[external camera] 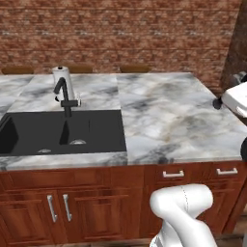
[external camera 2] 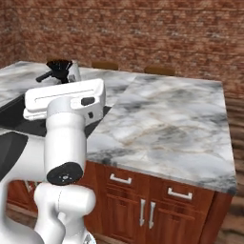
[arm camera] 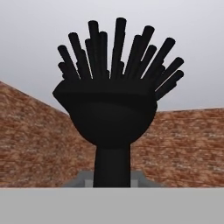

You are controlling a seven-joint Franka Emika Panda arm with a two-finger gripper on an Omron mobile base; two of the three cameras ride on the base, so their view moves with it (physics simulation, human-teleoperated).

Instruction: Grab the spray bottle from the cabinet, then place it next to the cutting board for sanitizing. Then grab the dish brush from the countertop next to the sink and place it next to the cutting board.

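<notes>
The dish brush (arm camera: 111, 109) fills the hand view: a black head with stiff bristles fanning upward on a thick black neck, seen against a brick wall. My gripper (external camera 2: 57, 78) is shut on its handle and holds it raised close to me, in front of the counter. In the right base view the brush head (external camera 2: 59, 64) sticks up just beyond my white hand. The fingers themselves are hidden behind the hand and the brush. The spray bottle, the cabinet and the cutting board are out of view.
A black sink (external camera: 62, 130) with a dark faucet (external camera: 65, 96) sits at the counter's left, with a white cylinder (external camera: 62, 77) behind it. Grey marble stretches to the right. A brick wall (external camera: 120, 34) stands beyond. Wooden drawers and doors (external camera: 173, 183) lie below the front edge.
</notes>
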